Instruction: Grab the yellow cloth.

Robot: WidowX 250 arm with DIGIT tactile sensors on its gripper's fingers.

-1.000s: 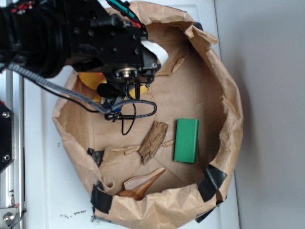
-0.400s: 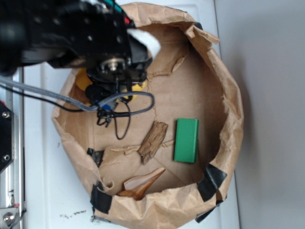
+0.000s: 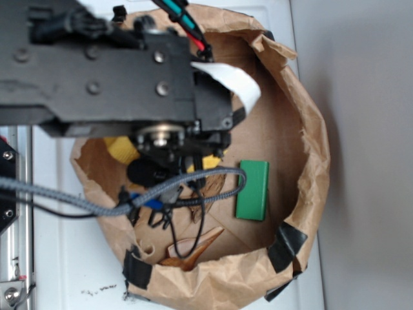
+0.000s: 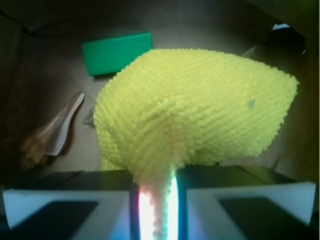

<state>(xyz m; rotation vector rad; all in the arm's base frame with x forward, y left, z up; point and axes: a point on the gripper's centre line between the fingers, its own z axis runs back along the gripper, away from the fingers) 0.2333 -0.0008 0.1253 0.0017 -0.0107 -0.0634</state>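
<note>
Pinching yellow cloth (image 4: pixel 195 107) between jaws

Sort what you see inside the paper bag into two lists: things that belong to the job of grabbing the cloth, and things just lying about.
Part of the job:
- yellow cloth, pinched between the jaws
- gripper, shut on it

Just lying about:
- green block
- piece of brown bark
- brown shell
- paper bag holding it all
</note>
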